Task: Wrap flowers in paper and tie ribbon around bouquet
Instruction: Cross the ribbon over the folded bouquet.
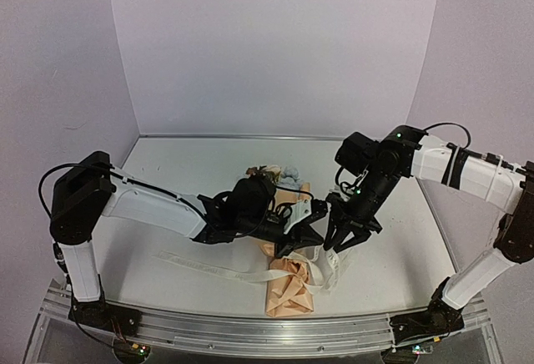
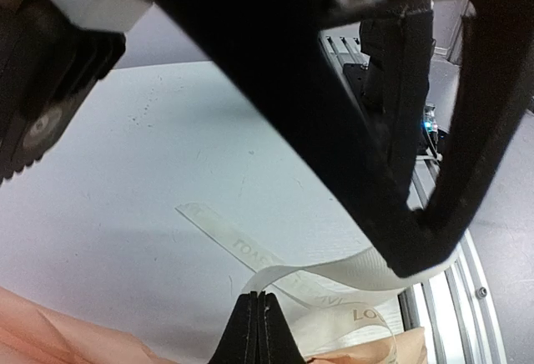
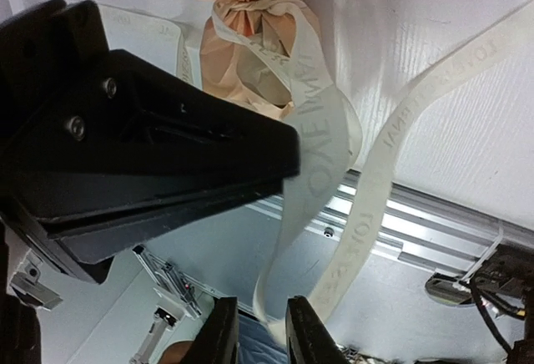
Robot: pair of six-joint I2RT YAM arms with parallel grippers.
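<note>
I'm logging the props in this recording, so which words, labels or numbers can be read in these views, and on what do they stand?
"LOVE": printed again and again along the ribbon, clearest in the right wrist view and also legible in the left wrist view.
"ETERNAL": probably the word that follows on the same ribbon, but it is twisted and partly blurred, so unsure.
Top view: the lettering is too small to read.
Nothing else is legible.

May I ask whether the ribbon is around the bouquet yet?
Around: the ribbon circles the pinched neck of the bouquet; knotted or not, cannot tell.
</note>
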